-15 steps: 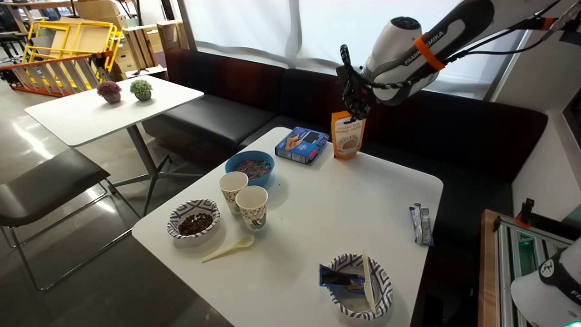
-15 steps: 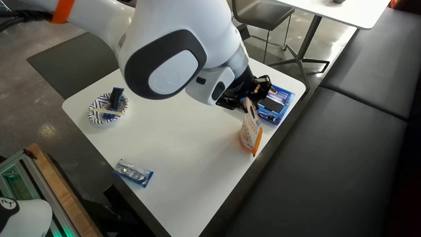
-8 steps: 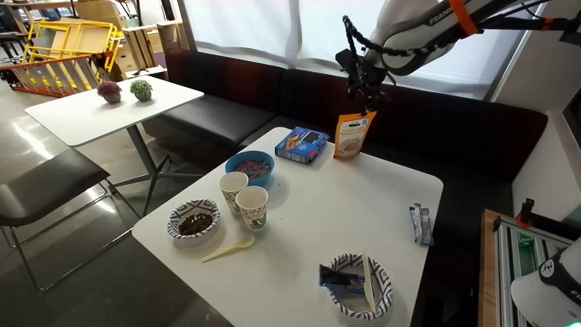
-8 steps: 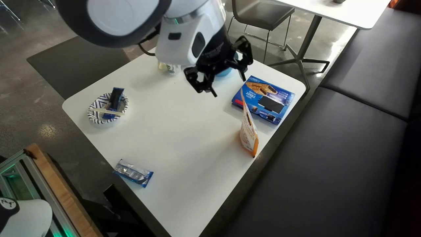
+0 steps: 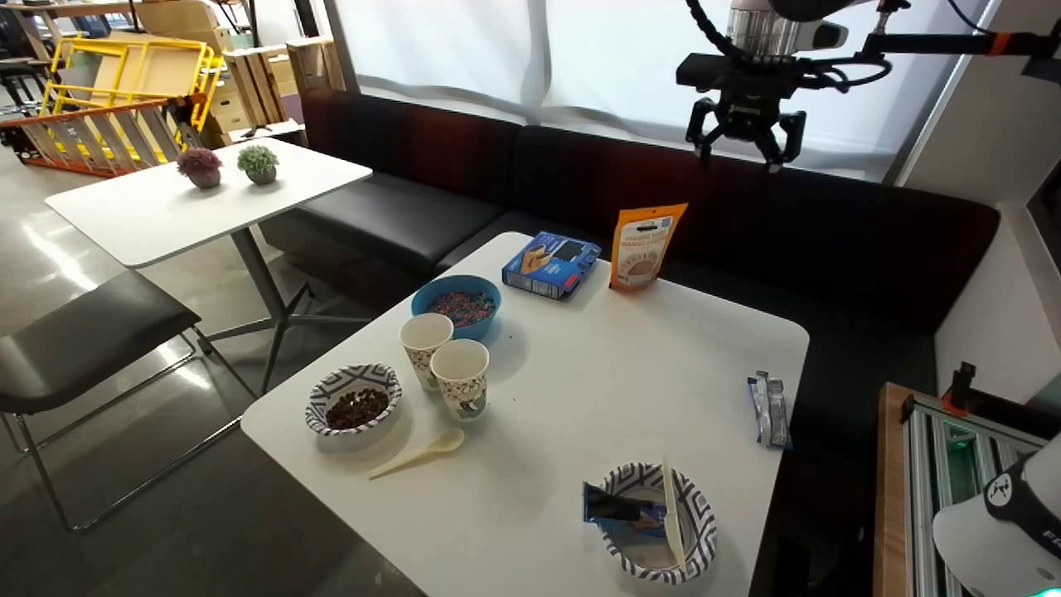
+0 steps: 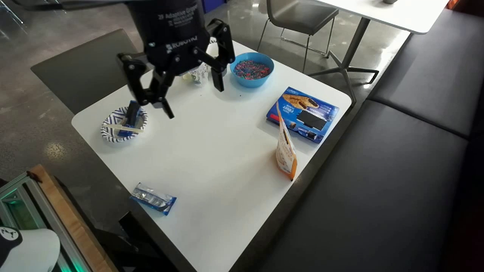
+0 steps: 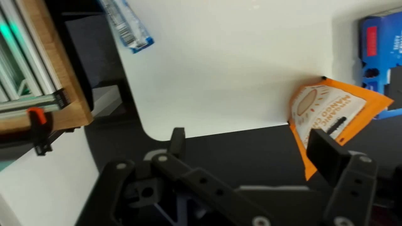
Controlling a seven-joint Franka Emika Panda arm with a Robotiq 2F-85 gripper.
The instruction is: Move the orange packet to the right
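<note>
In an exterior view I see the orange packet (image 5: 642, 249) standing on the table (image 5: 613, 373), paper bowl (image 5: 348, 377) of brown bits (image 5: 356, 409) too. In an exterior view, blue bowl (image 6: 250, 83) of colorful bits (image 6: 251, 70), hand (image 6: 195, 102) spread wide. Wrist view: hand kinda hides the packet's edge.

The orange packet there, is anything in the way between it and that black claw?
Nothing visible stands between them. In an exterior view, the spread fingers hang in the air, apart from the orange packet. The blue box lies beside the packet, on the side away from the fingers.
</note>
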